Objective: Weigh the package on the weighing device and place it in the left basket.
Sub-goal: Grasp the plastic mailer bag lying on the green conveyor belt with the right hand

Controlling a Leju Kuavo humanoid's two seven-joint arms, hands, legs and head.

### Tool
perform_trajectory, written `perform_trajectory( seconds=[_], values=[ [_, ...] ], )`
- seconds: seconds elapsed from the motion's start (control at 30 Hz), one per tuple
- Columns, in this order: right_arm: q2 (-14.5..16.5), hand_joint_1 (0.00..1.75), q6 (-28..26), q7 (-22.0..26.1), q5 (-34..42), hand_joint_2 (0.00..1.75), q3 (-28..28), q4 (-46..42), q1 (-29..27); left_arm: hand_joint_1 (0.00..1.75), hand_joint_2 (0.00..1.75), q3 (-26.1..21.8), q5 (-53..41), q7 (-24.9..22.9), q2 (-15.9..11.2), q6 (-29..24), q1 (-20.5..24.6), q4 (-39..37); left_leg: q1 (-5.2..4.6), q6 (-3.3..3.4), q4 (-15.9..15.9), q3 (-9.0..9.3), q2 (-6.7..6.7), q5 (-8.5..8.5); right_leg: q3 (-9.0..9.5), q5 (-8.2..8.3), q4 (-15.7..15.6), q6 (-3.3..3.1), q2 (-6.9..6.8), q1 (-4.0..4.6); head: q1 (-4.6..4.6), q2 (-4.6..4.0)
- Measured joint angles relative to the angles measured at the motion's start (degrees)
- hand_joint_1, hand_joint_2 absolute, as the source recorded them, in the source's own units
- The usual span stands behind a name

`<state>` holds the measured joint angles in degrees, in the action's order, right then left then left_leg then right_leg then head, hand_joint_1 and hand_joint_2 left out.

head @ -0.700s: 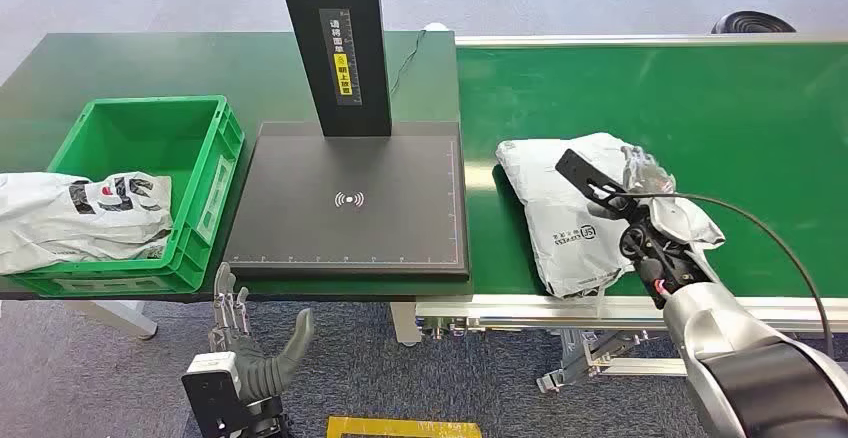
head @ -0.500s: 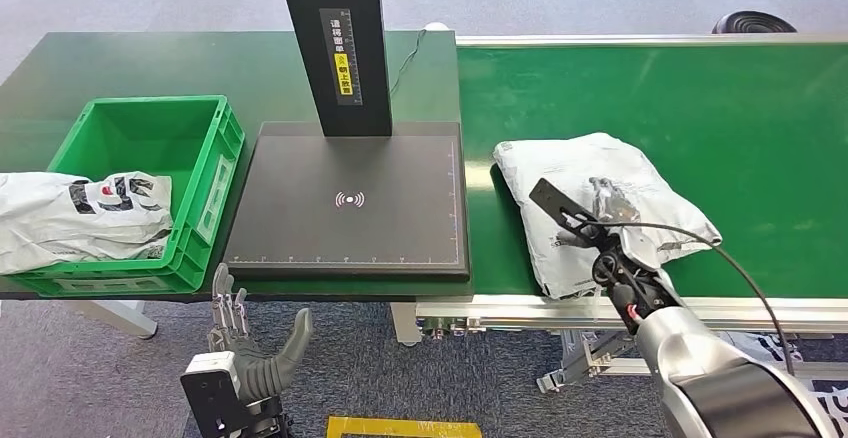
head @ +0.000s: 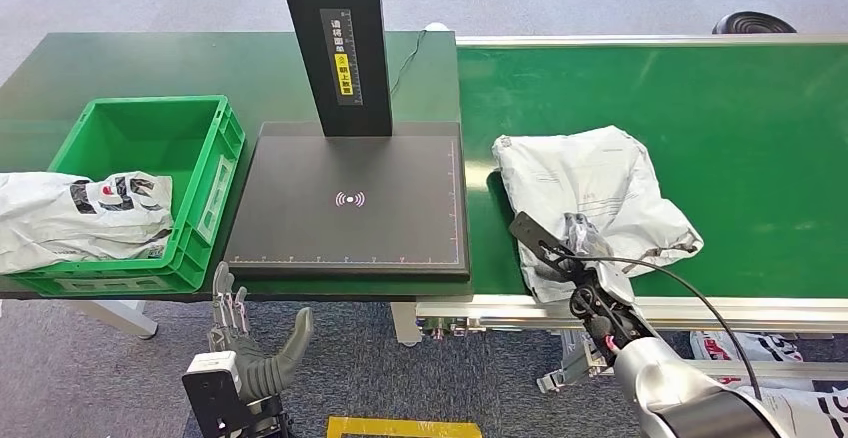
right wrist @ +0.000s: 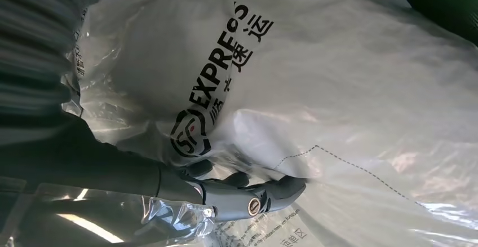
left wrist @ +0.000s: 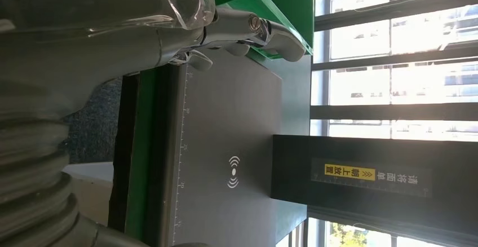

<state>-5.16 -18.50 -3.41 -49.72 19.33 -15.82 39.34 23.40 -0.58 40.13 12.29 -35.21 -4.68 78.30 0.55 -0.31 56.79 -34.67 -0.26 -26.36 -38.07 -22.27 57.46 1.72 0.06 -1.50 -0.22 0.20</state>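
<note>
A white SF Express package (head: 590, 178) lies crumpled on the green conveyor (head: 750, 118), just right of the black weighing plate (head: 350, 198). My right hand (head: 583, 245) sits at the package's near edge. In the right wrist view its dark fingers (right wrist: 248, 193) curl into a fold of the package (right wrist: 338, 89) and grip it. My left hand (head: 250, 353) hangs below the table's front edge with its fingers apart and nothing in it. The left wrist view looks past that hand (left wrist: 242, 27) at the weighing plate (left wrist: 225, 145). The green basket (head: 215, 173) stands left of the plate.
Another white package (head: 80, 218) drapes over the basket's near left rim. A black post (head: 335, 43) with a yellow label rises at the back of the weighing plate. A black cable (head: 690, 288) loops from my right wrist.
My right hand has drawn back toward me and to the left across the package, from its middle to its near edge. The package has bunched up and changed shape. The left hand has not moved.
</note>
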Motion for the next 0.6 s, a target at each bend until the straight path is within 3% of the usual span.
perform_trajectory(
  seconds=[0.03,0.13,0.17,0.6],
  values=[
    [0.5,0.15,0.1,0.2,0.2,1.75,-0.4,0.0,-0.4,0.0,1.75,0.0,-0.2,0.0,0.0,0.0,0.1,0.0,0.0,0.0,0.0,0.01,0.01,0.0,0.01,0.0,0.0,0.0,0.0,0.0,0.0,0.0],
    [1.8,1.45,0.2,0.8,0.9,1.75,-1.9,0.1,-1.4,0.0,1.75,-0.2,-0.7,0.0,0.1,0.0,0.3,0.0,0.0,0.0,0.0,0.05,0.03,0.0,0.03,0.0,0.0,0.0,0.01,0.0,0.01,0.0],
    [1.9,1.74,0.3,0.9,1.2,1.75,-2.2,0.2,-1.5,0.0,1.75,-0.2,-0.8,0.0,0.1,0.1,0.4,0.0,0.0,0.0,0.0,0.05,0.03,0.0,0.04,0.0,0.0,0.0,0.01,0.0,0.01,0.0],
    [2.1,1.75,0.6,2.2,2.0,1.75,-5.1,0.2,-1.0,0.0,1.75,-0.4,-1.0,0.0,0.3,0.4,0.7,0.0,0.0,-0.01,0.0,0.18,0.02,0.0,0.16,0.0,0.0,-0.01,0.01,0.01,0.01,0.0]
  ],
)
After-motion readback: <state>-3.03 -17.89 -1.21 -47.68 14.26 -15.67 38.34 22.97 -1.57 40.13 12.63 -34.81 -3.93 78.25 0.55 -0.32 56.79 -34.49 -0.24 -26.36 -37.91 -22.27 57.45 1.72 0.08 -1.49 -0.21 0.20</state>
